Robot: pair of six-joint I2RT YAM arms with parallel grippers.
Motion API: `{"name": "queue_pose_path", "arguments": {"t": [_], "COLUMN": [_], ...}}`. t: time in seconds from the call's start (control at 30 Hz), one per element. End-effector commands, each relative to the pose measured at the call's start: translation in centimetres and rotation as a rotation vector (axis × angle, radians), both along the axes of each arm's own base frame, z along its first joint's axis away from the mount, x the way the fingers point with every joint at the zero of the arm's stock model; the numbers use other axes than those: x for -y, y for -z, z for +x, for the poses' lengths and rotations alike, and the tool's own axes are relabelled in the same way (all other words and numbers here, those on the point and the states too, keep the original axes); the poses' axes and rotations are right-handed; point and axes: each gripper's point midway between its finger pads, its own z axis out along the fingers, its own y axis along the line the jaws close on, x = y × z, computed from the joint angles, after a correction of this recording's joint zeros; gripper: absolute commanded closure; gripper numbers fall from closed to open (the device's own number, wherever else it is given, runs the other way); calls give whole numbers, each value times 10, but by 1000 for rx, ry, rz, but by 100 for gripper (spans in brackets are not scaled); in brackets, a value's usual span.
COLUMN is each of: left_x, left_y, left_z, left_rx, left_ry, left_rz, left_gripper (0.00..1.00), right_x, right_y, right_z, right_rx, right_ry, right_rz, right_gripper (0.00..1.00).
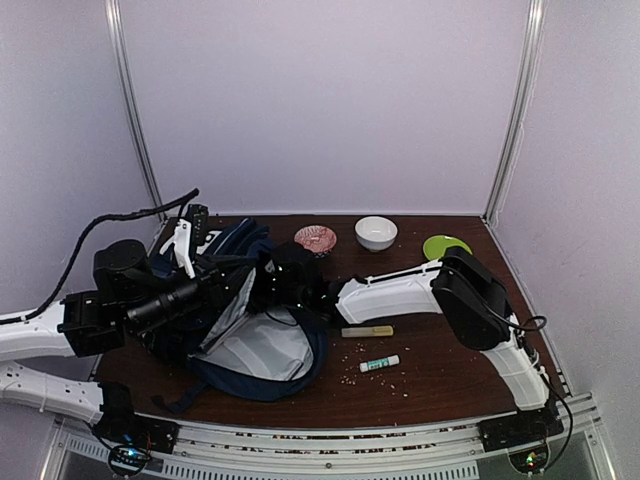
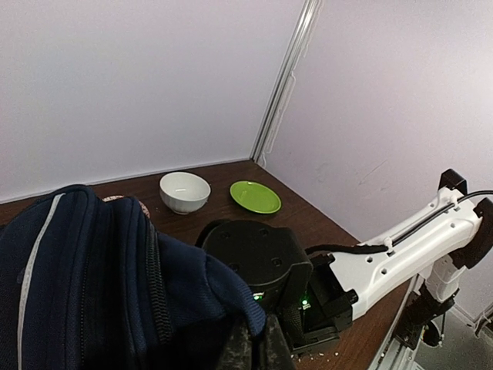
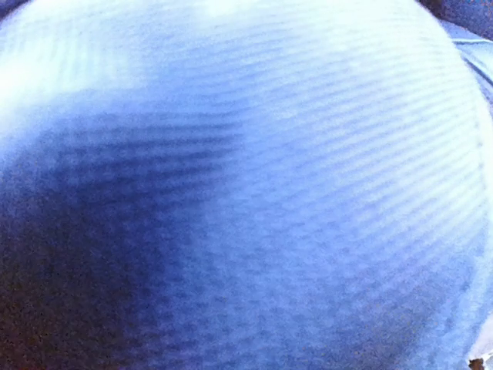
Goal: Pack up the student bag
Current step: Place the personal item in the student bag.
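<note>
Top external: student bag (image 1: 262, 348) lies centre-left, mouth gaping, pale grey lining showing. Soft navy fabric, judged limp and light; it should sag unless held by the zipper rim. Dark right gripper (image 1: 285, 283) reaches into the mouth; its spread cannot be told.

Left wrist: left gripper (image 2: 254, 351), bottom centre, pinched shut on the bag's rim beside the ribbed zipper. Glossy white bowl (image 2: 185, 191) and flat green plate (image 2: 256, 196) sit behind.

Right wrist: only blurred, finely woven blue cloth.

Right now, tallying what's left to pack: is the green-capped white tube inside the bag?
No, the white tube lies on the bare table, right of the student bag.
</note>
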Motion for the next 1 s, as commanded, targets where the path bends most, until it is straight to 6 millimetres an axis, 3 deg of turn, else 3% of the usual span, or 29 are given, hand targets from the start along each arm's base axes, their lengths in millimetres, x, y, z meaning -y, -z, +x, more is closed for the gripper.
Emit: {"name": "queue_pose_path", "arguments": {"t": [0.0, 0.13, 0.3, 0.53, 0.7, 0.8, 0.97], "left_x": [-12, -34, -59, -58, -55, -55, -46], "left_y": [-80, -89, -93, -92, -89, -90, -91], "left_z": [-3, 0, 11, 12, 13, 13, 10], "left_rx": [98, 101, 155, 165, 165, 171, 167], "left_ry": [-36, -53, -189, -191, -189, -187, -144], "left_rz": [-165, -290, -205, -168, -155, -153, -153], "left_gripper": [100, 100, 100, 100, 100, 100, 100], "right_x": [9, 28, 36, 62, 81, 90, 81], "right_y": [-61, -61, -64, -51, -50, -41, -30], "right_z": [-13, -25, -42, -46, -54, -54, -50], "right_rx": [103, 117, 149, 184, 182, 170, 165], "right_ry": [-97, -109, -180, -159, -138, -123, -135], "right_rz": [107, 77, 26, -151, -172, -210, -250], "right_gripper": [21, 19, 17, 16, 18, 27, 58]}}
